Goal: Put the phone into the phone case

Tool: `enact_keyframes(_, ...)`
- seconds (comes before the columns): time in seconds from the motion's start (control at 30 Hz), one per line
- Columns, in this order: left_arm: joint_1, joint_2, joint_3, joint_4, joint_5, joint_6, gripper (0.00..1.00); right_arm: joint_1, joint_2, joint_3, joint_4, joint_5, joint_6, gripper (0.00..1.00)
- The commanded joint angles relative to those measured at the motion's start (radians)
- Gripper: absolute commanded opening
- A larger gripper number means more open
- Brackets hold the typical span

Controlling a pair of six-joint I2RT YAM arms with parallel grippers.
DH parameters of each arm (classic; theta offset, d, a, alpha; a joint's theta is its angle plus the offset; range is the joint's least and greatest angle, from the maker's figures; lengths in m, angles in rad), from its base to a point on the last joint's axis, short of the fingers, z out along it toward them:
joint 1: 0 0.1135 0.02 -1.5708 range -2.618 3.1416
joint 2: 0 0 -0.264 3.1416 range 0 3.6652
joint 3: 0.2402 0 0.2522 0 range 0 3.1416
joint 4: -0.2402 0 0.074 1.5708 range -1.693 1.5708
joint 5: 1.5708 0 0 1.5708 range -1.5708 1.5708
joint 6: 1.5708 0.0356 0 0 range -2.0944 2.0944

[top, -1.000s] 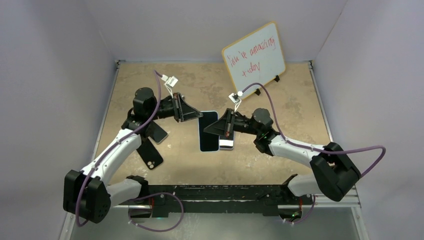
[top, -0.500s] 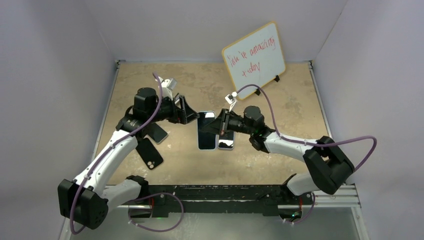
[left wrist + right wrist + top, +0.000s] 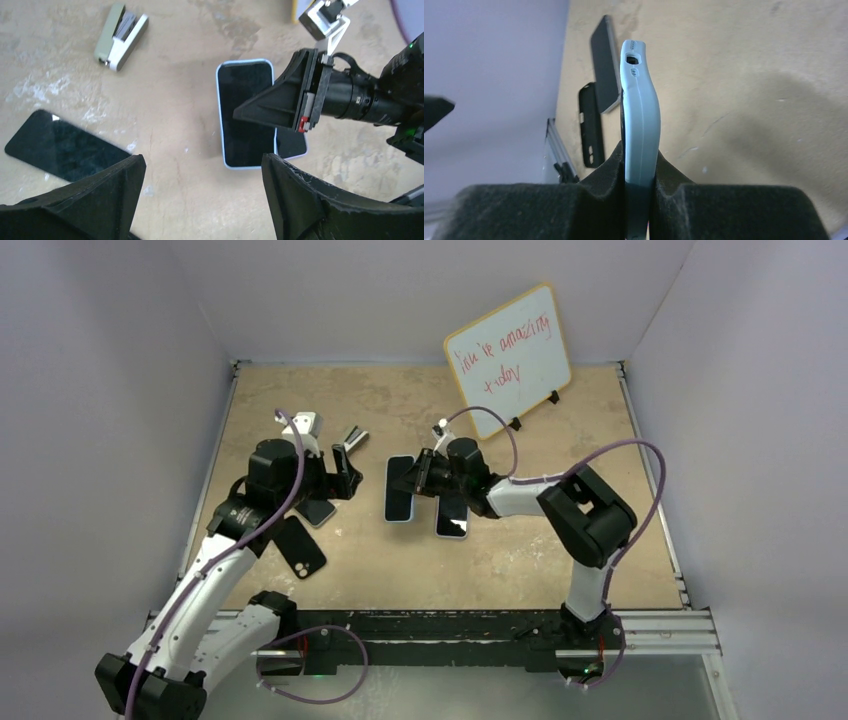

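Observation:
A light-blue phone case [image 3: 399, 492] with a dark phone screen filling it is at the middle of the table. My right gripper [image 3: 423, 476] is shut on its right edge. In the right wrist view the case [image 3: 640, 120] runs edge-on away from the shut right gripper [image 3: 640, 200], pinched front and back by the foam pads. My left gripper [image 3: 345, 474] stands open to the left, apart from the case. The left wrist view shows the cased phone [image 3: 245, 115] beyond the open left gripper [image 3: 202, 200], which holds nothing.
A second phone with a pale rim [image 3: 452, 518] lies partly under the right gripper. A black phone [image 3: 320, 510] and a black case [image 3: 300, 547] lie under the left arm. A small green-white object [image 3: 121, 36] lies at the back left. A whiteboard [image 3: 508, 358] leans at the back.
My left gripper opened, let go of the cased phone's top end and drew back to the left. The right gripper kept its hold and carried the cased phone slightly left and back.

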Motion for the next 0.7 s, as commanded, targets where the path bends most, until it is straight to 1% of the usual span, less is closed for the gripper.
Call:
enact_keyframes(0.0,-0.002,0.025,0.001,-0.042,-0.053,0.045,0.89,-0.001,0.066,0.100,-0.012,0.065,0.026,0.16)
enact_keyframes(0.1,-0.001,0.021,0.006,-0.055,-0.066,0.055,0.90,0.000,0.108,0.119,-0.050,0.086,0.012,0.17)
enact_keyframes(0.2,-0.001,0.002,-0.002,-0.051,-0.072,0.053,0.90,0.000,0.152,0.138,-0.068,0.076,0.009,0.19)
enact_keyframes(0.3,-0.001,0.005,-0.009,-0.040,-0.054,0.054,0.91,-0.001,0.201,0.175,-0.083,0.039,0.011,0.24)
enact_keyframes(0.43,-0.001,0.034,-0.001,-0.062,-0.066,0.050,0.91,-0.004,0.238,0.227,-0.165,0.051,-0.032,0.36)
enact_keyframes(0.5,-0.001,0.041,0.000,-0.069,-0.077,0.046,0.91,-0.007,0.245,0.231,-0.171,0.051,-0.034,0.47)
enact_keyframes(0.57,-0.002,0.044,0.002,-0.070,-0.077,0.044,0.91,-0.009,0.240,0.240,-0.187,0.051,-0.048,0.54)
enact_keyframes(0.67,-0.001,0.045,0.001,-0.070,-0.104,0.040,0.92,-0.012,0.208,0.267,-0.310,0.095,-0.101,0.63)
